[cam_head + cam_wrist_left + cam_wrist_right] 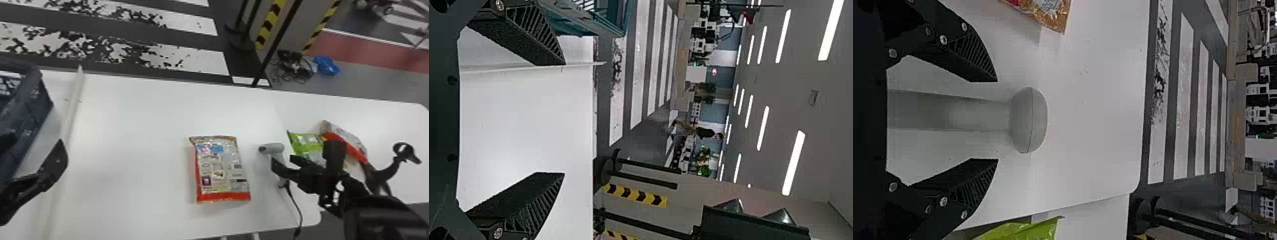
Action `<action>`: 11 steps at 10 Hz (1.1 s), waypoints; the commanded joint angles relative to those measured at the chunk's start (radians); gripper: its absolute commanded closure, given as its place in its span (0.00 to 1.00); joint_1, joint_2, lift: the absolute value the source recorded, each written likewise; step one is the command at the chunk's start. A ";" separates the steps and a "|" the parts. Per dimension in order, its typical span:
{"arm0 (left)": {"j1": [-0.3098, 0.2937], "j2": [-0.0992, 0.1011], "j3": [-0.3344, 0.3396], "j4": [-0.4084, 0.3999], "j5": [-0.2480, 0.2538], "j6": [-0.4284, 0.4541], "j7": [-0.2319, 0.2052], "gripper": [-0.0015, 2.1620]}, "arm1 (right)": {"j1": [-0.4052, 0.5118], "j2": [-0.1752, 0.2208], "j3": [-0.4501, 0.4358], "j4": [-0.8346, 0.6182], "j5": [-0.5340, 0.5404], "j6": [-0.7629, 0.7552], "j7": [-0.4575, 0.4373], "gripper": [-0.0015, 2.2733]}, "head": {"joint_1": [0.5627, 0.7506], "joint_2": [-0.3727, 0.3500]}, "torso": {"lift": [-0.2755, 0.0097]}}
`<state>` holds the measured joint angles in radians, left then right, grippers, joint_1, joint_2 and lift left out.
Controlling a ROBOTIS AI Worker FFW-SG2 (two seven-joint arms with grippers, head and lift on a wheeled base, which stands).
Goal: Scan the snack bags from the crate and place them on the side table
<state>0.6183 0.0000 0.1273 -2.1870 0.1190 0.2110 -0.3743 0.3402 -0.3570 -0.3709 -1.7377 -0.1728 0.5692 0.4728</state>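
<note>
See snack bag (220, 169) flat toward near edge of desk (143, 127), left of scanner (271, 148); left claw (564, 119) parted, empty; right claw (997, 120) parted around handle (965, 116). Expect light, slippery, crushable load; pinch sealed end (223, 196) softly.

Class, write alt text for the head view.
A red-edged snack bag lies on a white table, the robot's right hand by a grey scanner beside it. Farther right lie a green bag and red packet; at left are its left hand and a dark crate.
</note>
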 commanded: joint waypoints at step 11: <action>0.029 -0.003 -0.005 -0.028 0.001 -0.003 -0.005 0.04 | 0.040 0.013 0.050 -0.125 -0.140 0.311 0.349 0.05 | 0.70 0.29 | 0.64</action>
<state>0.6444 0.0000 0.1215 -2.2135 0.1195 0.2105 -0.3781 0.3899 -0.3401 -0.3409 -1.8730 -0.3295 0.8796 0.8227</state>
